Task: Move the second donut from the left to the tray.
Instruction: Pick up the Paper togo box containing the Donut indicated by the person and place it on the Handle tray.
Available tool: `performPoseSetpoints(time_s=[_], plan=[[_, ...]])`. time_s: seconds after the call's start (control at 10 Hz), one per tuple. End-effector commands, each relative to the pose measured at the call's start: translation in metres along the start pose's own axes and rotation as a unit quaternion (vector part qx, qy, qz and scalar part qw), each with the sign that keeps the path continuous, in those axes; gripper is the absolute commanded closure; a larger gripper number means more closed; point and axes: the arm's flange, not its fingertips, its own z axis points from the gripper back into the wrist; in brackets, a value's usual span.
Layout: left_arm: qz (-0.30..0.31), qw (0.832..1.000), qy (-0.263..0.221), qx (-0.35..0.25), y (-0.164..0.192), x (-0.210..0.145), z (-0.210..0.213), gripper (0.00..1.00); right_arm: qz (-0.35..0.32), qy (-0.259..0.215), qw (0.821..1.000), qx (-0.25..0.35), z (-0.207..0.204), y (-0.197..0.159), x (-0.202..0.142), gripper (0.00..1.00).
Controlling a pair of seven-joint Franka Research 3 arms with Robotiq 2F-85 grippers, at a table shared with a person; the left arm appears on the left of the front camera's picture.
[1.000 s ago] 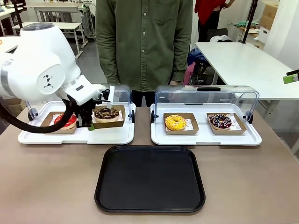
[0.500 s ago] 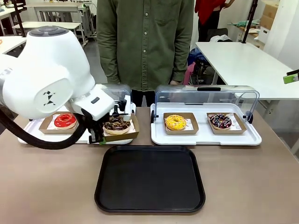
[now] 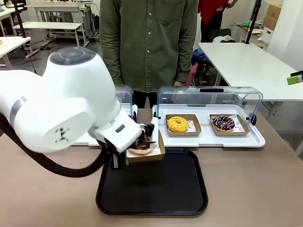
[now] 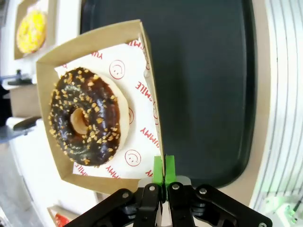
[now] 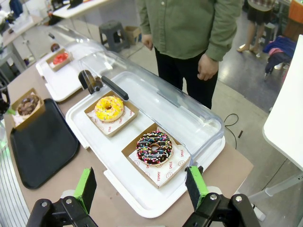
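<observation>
**Donut held over the tray's far left corner**

The donut (image 4: 85,117), chocolate-glazed with pale sprinkles, sat in its brown holder (image 4: 96,46) on printed paper. The left gripper (image 4: 164,166) was clamped on the holder's side wall, green pads pressed together with the cardboard edge between them. In the front view the holder (image 3: 147,152) hung tilted above the far left corner of the tray (image 3: 156,189), clear of its surface (the big white arm (image 3: 66,113) hid much of the left display tray behind it).

The right gripper (image 5: 142,187) stood with its fingers (image 5: 86,185) wide apart, holding nothing, near the right end of the table. Below it, on the right white display tray (image 5: 90,132) with the clear lid raised, lay a yellow donut (image 5: 109,108) and a multicoloured-sprinkle donut (image 5: 155,147), each in its own holder. A red donut (image 5: 60,58) rested on the far display tray. A person in a green shirt (image 3: 149,42) stood at the table's far edge.
</observation>
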Motion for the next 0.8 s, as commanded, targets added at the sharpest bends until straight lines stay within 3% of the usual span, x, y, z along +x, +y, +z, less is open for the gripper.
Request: performPoseSetpoints(time_s=[0.0, 0.7], plan=[[-0.006, 1.000, 0.000, 0.025, -0.019, 0.008, -0.015, 0.98, -0.004, -0.006, 1.000, 0.000, -0.001, 0.004, 0.001, 0.00], [-0.028, 1.000, 0.009, -0.005, -0.024, 0.027, -0.078, 0.98, -0.004, -0.006, 1.000, 0.000, -0.001, 0.004, 0.001, 0.00]])
